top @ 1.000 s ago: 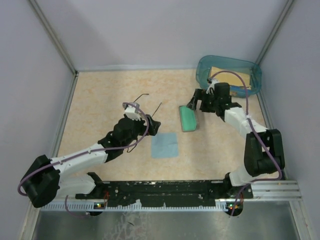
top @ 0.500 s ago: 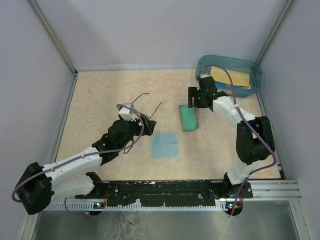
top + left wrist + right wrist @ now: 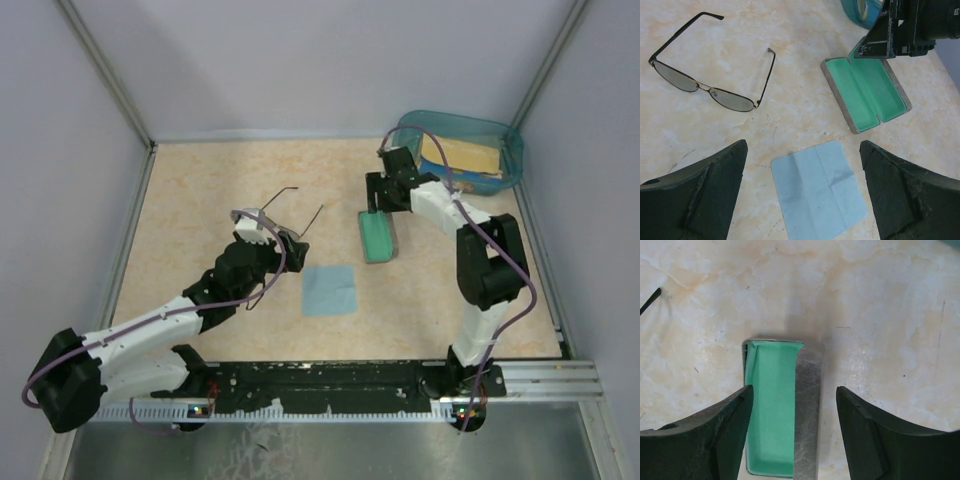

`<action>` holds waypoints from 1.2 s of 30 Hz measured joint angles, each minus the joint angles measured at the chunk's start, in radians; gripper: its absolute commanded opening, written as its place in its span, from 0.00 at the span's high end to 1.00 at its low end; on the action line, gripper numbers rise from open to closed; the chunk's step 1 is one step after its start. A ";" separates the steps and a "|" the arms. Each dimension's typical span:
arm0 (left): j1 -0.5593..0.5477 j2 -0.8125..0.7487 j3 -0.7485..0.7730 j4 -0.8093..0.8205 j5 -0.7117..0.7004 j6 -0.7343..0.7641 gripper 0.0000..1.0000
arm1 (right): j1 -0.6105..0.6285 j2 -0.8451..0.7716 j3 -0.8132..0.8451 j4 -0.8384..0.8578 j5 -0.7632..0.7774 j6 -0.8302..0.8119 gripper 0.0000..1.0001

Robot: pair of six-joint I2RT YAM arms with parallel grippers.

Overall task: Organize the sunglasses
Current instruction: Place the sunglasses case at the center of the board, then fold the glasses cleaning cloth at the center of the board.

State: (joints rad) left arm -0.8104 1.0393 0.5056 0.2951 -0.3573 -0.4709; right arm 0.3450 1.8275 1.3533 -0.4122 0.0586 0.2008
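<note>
Top external view: an open glasses case (image 3: 377, 237), grey outside with a green lining, lies on a pale marbled table (image 3: 200, 180). All places here are given from that case.

The sunglasses (image 3: 281, 193), a thin dark wire pair, lie on the table to the left of the case, well apart from it. Their temple arms are unfolded and point toward the far wall. In this view mainly those arms show, because the left arm's head covers part of the front of the frame.

Left wrist view: the sunglasses (image 3: 704, 87) rest upright on the table, with both lenses plain to see. They sit ahead of the left gripper (image 3: 801, 150) and off to its left side, not between its fingers. The left gripper's jaws are spread wide and hold nothing. A light blue cloth (image 3: 817, 187) lies flat below them, just near and left of the case (image 3: 867, 92).

Right wrist view: the right gripper (image 3: 795, 390) hangs over the far end of the case (image 3: 771, 410). Its jaws are partly apart, one finger on each side of the case. Bare table shows between the right finger and the case's edge. Whether the left finger touches the case cannot be told. It grips nothing, and the sunglasses are well away from it.

A teal bin (image 3: 505, 140) stands beyond the case, to its right.
</note>
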 measured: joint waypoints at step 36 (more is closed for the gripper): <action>0.005 -0.122 -0.051 -0.075 -0.039 -0.008 0.00 | 0.262 0.065 0.072 0.003 -0.026 -0.015 0.32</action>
State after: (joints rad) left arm -0.8051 0.9169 0.4549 0.2199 -0.3958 -0.4786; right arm 0.6075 1.8927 1.4250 -0.4095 0.0322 0.1860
